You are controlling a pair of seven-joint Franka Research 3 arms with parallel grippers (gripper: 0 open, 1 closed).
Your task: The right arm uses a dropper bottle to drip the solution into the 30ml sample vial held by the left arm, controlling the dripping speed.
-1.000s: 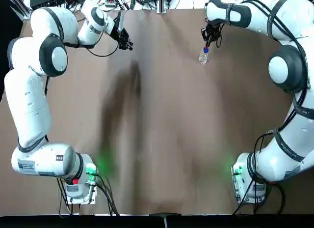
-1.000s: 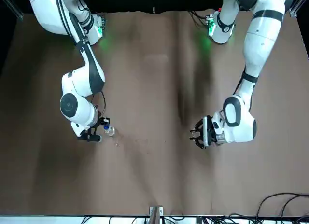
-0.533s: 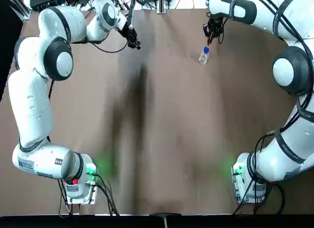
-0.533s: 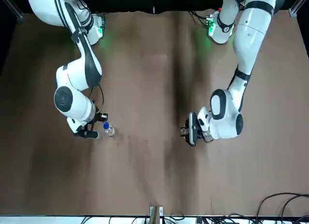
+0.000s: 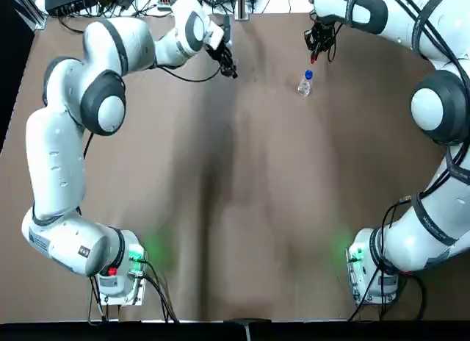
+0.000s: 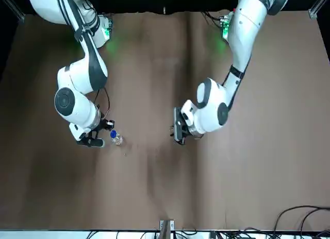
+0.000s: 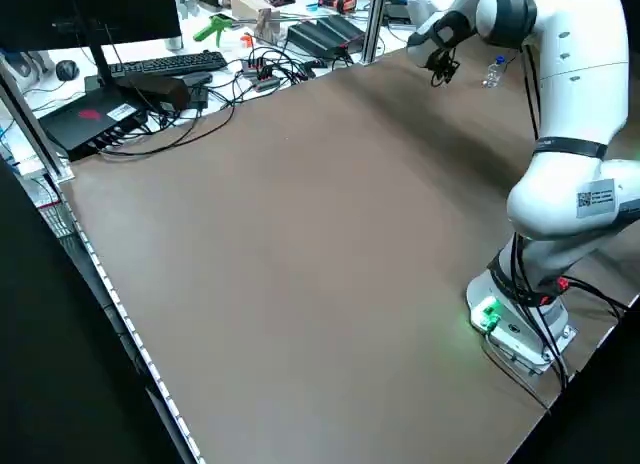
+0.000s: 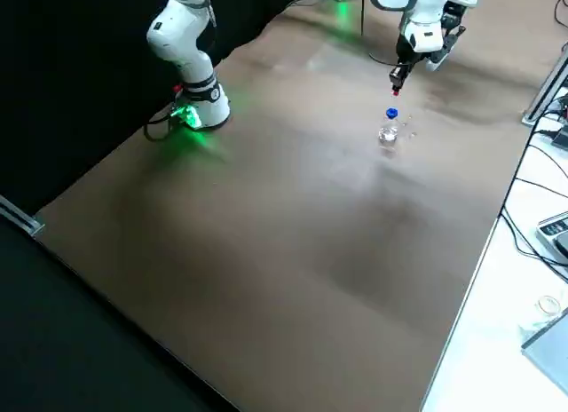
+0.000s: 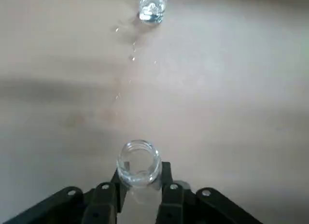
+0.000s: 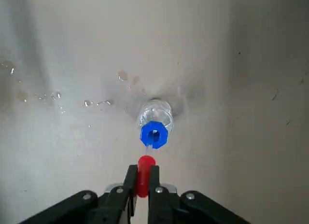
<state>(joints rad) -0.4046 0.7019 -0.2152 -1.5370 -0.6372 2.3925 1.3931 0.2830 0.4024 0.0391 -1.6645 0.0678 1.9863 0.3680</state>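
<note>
Pinches the red rubber dropper bulb (image 10: 146, 175) with the black right gripper (image 5: 314, 57), upper right from above, over the clear, blue-collared glass bottle (image 5: 305, 84) — grips the clear, colourless glass vial (image 9: 139, 168) with the black left gripper (image 5: 231, 72), upper centre; likely needs bringing rightward, under the dropper tip.

I have bright, pale light across the brown table (image 5: 257, 209), with soft dark shadow streaks and a washed-out sheen. Green light glows around both arm bases. My left wrist view looks hazy, its glass vial (image 9: 140, 171) catching small glints.
</note>
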